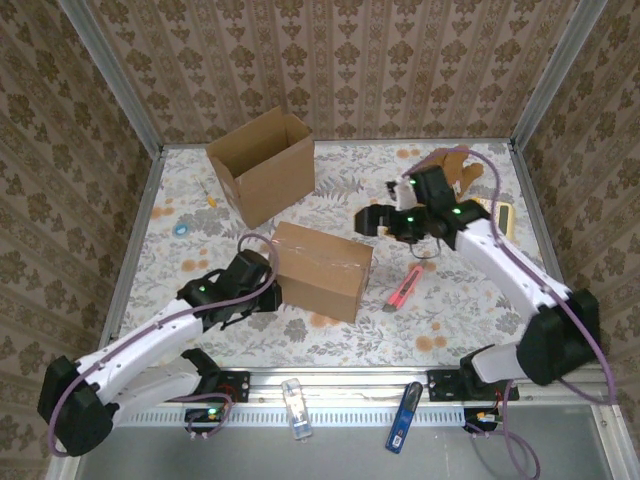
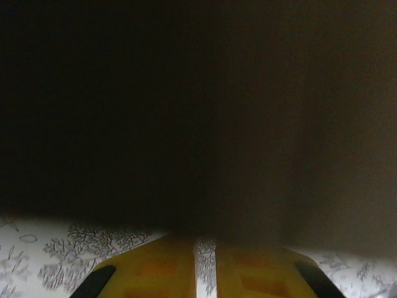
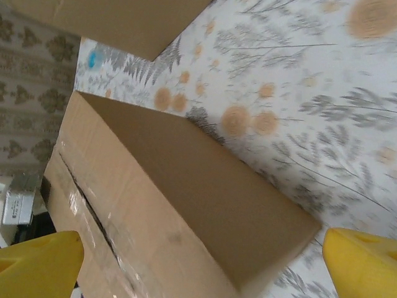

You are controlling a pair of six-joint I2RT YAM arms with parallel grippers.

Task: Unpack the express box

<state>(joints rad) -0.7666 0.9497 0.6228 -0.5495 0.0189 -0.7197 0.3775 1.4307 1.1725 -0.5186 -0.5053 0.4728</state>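
The sealed cardboard box (image 1: 322,266) is lying flat near the middle of the worktop (image 1: 470,320), with a glossy taped seam (image 3: 87,208) running along its top. The left tool (image 2: 198,248) is sitting close up against the box's left end, fingers drawn almost together and gripping nothing I can make out. The right tool (image 3: 203,241) is hovering over the right end with its fingers spread wide. The board is looking stiff and probably light and the tape slick, so edges and corners are likely offering better purchase than the broad faces.
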